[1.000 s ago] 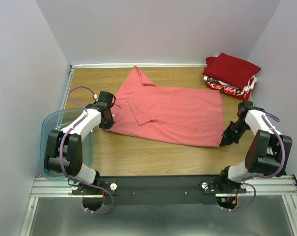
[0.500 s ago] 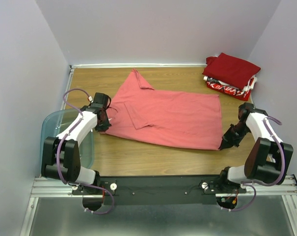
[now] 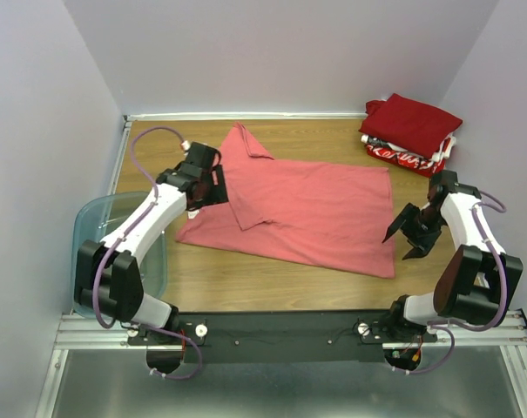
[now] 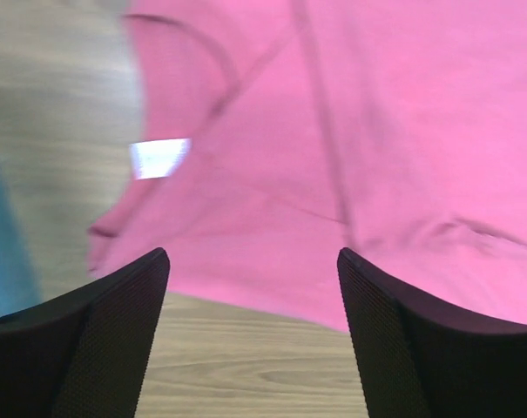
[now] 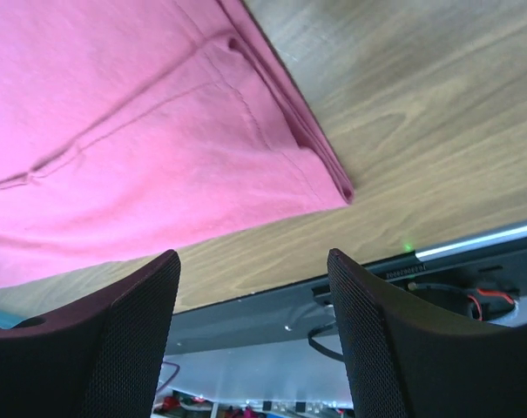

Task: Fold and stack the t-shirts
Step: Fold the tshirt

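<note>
The salmon-pink t-shirt [image 3: 315, 209] lies flat across the middle of the wooden table, folded, with its collar [image 3: 246, 139] toward the far left. My left gripper [image 3: 218, 185] hovers open over the shirt's left part. In the left wrist view the pink cloth [image 4: 359, 131] with its white label [image 4: 158, 158] lies beyond the open, empty left gripper [image 4: 253, 257]. My right gripper [image 3: 405, 239] stands open just right of the shirt's near right corner [image 5: 343, 190], nothing between its fingers. A dark red t-shirt [image 3: 413, 122] sits on a red t-shirt with white print [image 3: 401, 155] at the far right.
A translucent blue-grey bin [image 3: 93, 228] sits at the table's left near edge, beside the left arm. Purple-grey walls close the table in on the left, back and right. The black base rail [image 3: 280, 326] runs along the front.
Both grippers were shut on the pink shirt's near edge; they have opened and let go. The left one moved up and toward the collar, the right one lifted almost straight up.
</note>
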### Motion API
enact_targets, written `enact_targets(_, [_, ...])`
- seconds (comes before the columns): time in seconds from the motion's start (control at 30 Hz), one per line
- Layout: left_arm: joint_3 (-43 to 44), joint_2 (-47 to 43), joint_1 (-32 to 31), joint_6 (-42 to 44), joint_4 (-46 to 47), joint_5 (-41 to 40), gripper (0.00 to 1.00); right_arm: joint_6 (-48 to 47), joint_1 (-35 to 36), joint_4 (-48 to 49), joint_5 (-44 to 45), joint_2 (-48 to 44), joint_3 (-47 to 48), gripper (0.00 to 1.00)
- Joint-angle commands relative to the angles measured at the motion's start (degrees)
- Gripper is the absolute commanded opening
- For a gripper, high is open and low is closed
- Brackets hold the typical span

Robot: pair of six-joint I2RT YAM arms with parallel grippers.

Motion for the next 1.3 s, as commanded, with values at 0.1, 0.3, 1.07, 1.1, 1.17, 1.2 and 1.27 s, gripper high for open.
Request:
enact_targets(0.1, [4.35, 11.01, -11.73, 1.08, 4.27, 3.05, 0.75, 0.65, -0.45, 4.17, -2.85, 0.46, 0.62, 0.75])
enact_targets(0.3, [4.79, 16.13, -14.83, 2.93, 6.83, 3.58, 0.62, 1.01, -0.45, 5.40, -3.73, -0.51, -0.35, 0.75])
enact_targets(1.07, [1.19, 21.58, -15.01, 1.53, 7.36, 5.07, 0.49, 1.97, -0.45, 7.51, -5.05, -2.18, -4.92, 0.75])
enact_targets(1.1, [0.93, 21.58, -14.92, 1.53, 7.53, 5.16, 0.46, 1.97, -0.45, 7.43, -5.13, -2.18, -5.01, 0.75])
enact_targets(1.17, [0.75, 21.58, -15.01, 1.70, 7.80, 5.43, 0.43, 1.97, -0.45, 7.51, -5.05, -2.09, -5.01, 0.75])
enact_targets(1.2, [0.92, 21.58, -15.01, 1.88, 7.89, 5.43, 0.38, 1.97, -0.45, 7.43, -5.05, -2.09, -5.01, 0.75])
enact_targets(1.27, [1.10, 21.32, -15.01, 2.14, 7.89, 5.43, 0.36, 1.97, -0.45, 7.51, -5.05, -2.01, -4.92, 0.75])
